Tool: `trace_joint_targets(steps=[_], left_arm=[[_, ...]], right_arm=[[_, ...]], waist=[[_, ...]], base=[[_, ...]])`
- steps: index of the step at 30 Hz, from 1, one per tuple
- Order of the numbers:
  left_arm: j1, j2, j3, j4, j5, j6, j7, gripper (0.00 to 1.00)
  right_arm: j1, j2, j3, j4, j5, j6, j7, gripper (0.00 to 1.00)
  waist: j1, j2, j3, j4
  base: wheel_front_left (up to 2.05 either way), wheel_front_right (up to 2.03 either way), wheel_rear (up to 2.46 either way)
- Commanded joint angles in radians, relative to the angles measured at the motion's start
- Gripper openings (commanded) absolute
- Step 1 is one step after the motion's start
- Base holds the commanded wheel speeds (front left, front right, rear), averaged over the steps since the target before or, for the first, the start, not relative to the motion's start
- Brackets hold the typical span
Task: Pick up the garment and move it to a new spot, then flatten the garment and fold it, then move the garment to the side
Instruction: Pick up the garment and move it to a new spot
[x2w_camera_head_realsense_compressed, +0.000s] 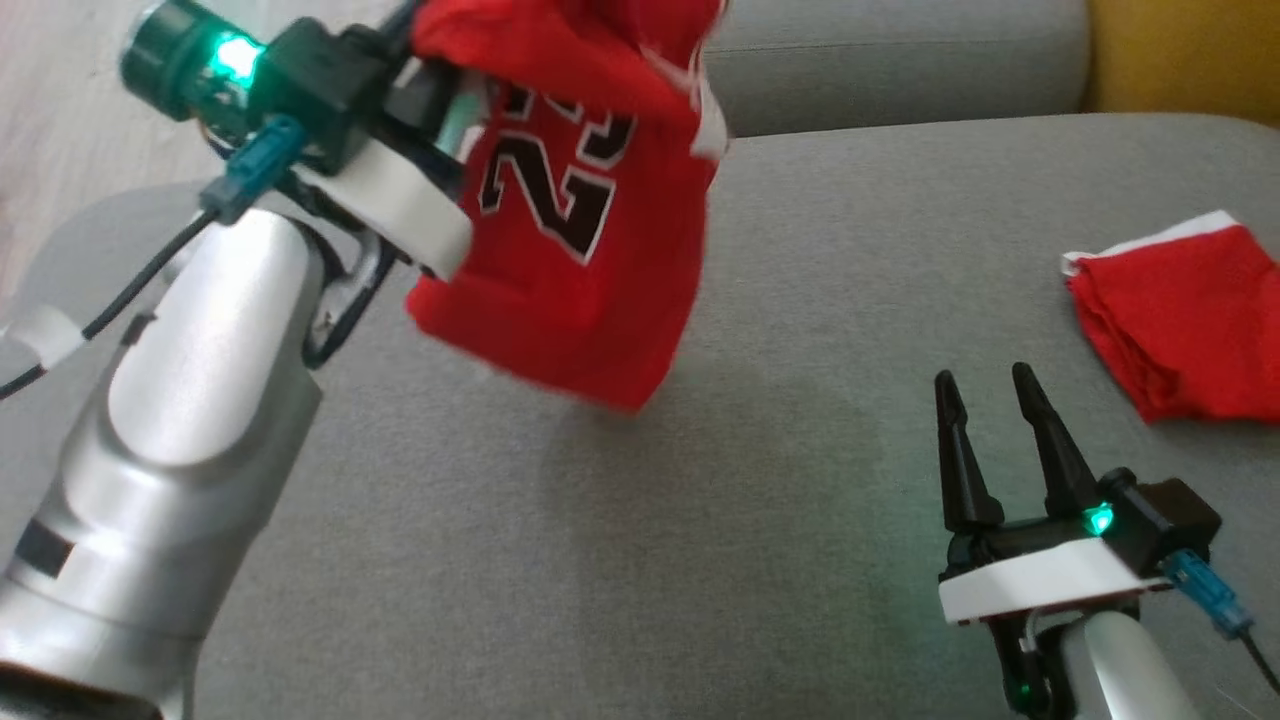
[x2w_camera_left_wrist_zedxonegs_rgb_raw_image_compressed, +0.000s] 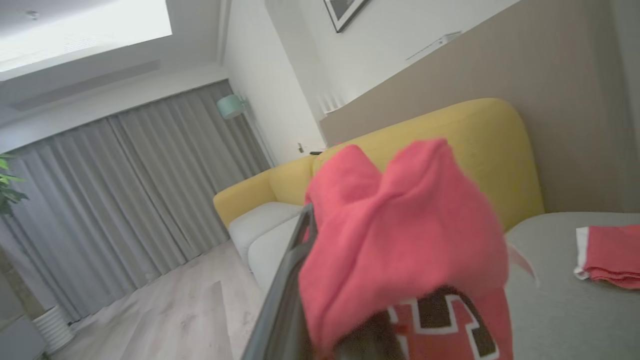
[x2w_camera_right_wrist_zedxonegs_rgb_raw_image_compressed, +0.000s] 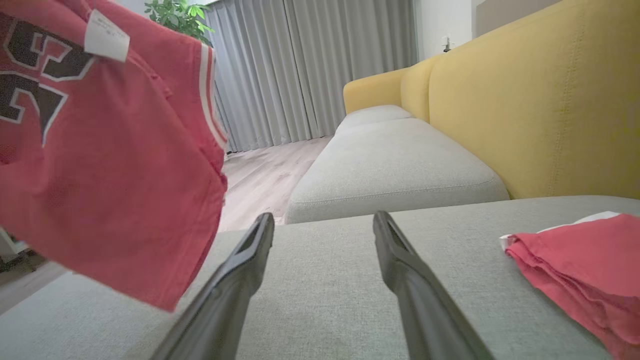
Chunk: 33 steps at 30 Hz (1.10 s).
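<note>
Hanging clear of the grey sofa cushion (x2w_camera_head_realsense_compressed: 780, 300), the red jersey (x2w_camera_head_realsense_compressed: 570, 260) is gripped by its bunched top in the closed left gripper (x2w_camera_head_realsense_compressed: 445, 105) — black numbers showing. The right gripper (x2w_camera_head_realsense_compressed: 981, 375) is spread wide and empty, low over the cushion, near a folded red garment (x2w_camera_head_realsense_compressed: 1190, 320).
</note>
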Motion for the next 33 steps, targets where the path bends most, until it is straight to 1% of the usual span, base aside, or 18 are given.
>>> trace_joint_targets(steps=[1,5,9,13,14,17,18,19,22,24,26,30,33], left_arm=[[-0.026,0.046,0.019,-0.08,-0.03,0.002,0.052,0.0],[0.0,0.051,-0.011,-0.169,-0.078,0.002,0.149,0.0],[0.011,0.043,-0.047,-0.214,-0.097,0.002,0.2,0.0],[-0.009,0.038,-0.042,-0.188,-0.097,0.019,0.224,0.0],[-0.009,0.038,-0.042,-0.188,-0.097,0.019,0.224,0.0],[-0.037,0.043,-0.029,-0.117,-0.084,0.038,0.216,0.0],[-0.046,0.043,-0.026,-0.082,-0.079,0.044,0.208,0.29],[-0.054,0.044,-0.025,-0.041,-0.071,0.051,0.203,1.0],[-0.08,0.036,-0.031,0.08,-0.056,0.058,0.176,1.0],[-0.101,0.032,-0.04,0.149,-0.033,0.065,0.141,1.0],[-0.115,0.016,-0.039,0.201,-0.03,0.072,0.095,1.0],[-0.129,-0.009,-0.042,0.269,-0.025,0.077,0.003,1.0],[-0.126,-0.028,-0.037,0.291,-0.033,0.084,-0.066,1.0]], right_arm=[[-0.03,-0.004,0.017,-0.039,0.008,-0.001,-0.011,1.0],[-0.048,-0.004,0.02,-0.05,0.014,-0.001,-0.011,1.0],[-0.08,-0.004,0.028,-0.063,0.027,-0.001,-0.011,1.0],[-0.116,-0.004,0.046,-0.073,0.045,-0.001,-0.011,1.0],[-0.116,-0.004,0.046,-0.073,0.045,-0.001,-0.011,1.0],[-0.142,-0.004,0.07,-0.079,0.06,-0.001,-0.011,1.0],[-0.149,-0.004,0.078,-0.081,0.064,-0.001,-0.011,1.0],[-0.156,-0.004,0.085,-0.083,0.067,-0.001,-0.011,1.0],[-0.172,-0.004,0.099,-0.088,0.077,-0.001,-0.011,1.0],[-0.176,-0.004,0.103,-0.093,0.08,-0.001,-0.011,1.0],[-0.178,-0.004,0.103,-0.094,0.079,-0.001,-0.011,1.0],[-0.175,-0.004,0.096,-0.089,0.067,-0.001,-0.011,1.0],[-0.167,-0.004,0.084,-0.084,0.051,-0.001,-0.011,1.0]], waist=[[0.0002,0.0,0.002,-0.02],[0.0002,0.0,0.033,-0.065],[0.0002,0.0,0.083,-0.125],[0.0002,0.0,0.144,-0.197],[0.0002,0.0,0.144,-0.197],[0.0002,0.0,0.187,-0.25],[0.0002,0.0,0.2,-0.264],[0.0002,0.0,0.212,-0.277],[0.0002,0.0,0.24,-0.302],[0.0002,0.0,0.253,-0.307],[0.0002,0.0,0.26,-0.305],[0.0002,0.0,0.252,-0.274],[0.0002,0.0,0.229,-0.232]], base=[[0.0,0.0,0.0],[0.0,0.0,0.0],[0.0,0.0,0.0],[0.0,0.0,0.0],[0.0,0.0,0.0],[0.0,0.0,0.0],[0.0,0.0,0.0],[0.0,0.0,0.0],[0.0,0.0,0.0],[0.0,0.0,0.0],[0.0,0.0,0.0],[0.0,0.0,0.0],[0.0,0.0,0.0]])
